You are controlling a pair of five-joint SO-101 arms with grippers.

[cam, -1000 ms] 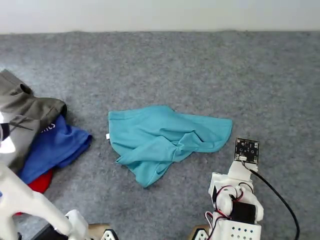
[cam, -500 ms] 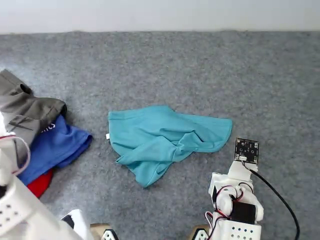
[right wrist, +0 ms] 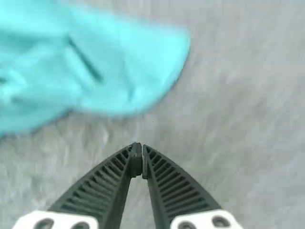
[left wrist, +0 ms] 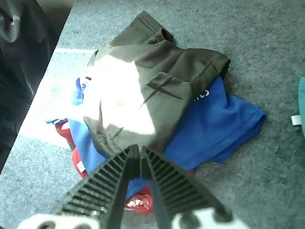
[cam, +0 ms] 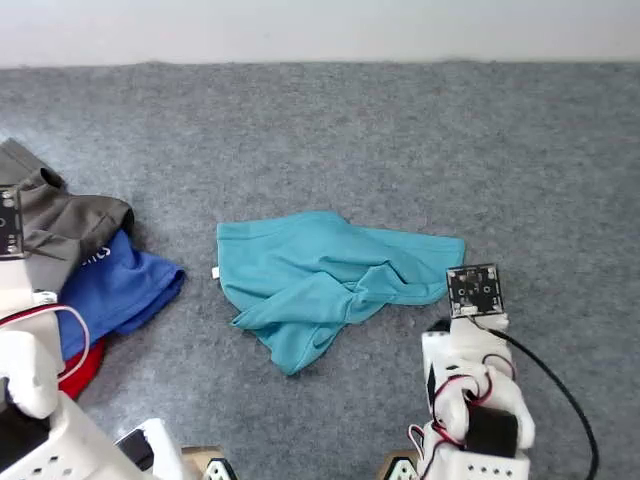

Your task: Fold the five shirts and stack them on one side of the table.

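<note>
High view: crumpled teal shirt (cam: 330, 275) on nubby grey table (cam: 400, 130); left gripper (left wrist: 136, 150), right gripper (right wrist: 137, 147) pinched closed, seemingly empty.

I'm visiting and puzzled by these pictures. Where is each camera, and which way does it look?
High view: fixed above the table, looking down on the teal shirt and the shirt pile; left arm and right arm show at its bottom edge.
Left wrist view: on the left arm's wrist, looking past the shut left gripper at the pile, olive shirt over blue shirt.
Right wrist view: on the right arm's wrist, looking past the shut right gripper at the teal shirt's edge.
Shared: high and left wrist views show the pile.
</note>
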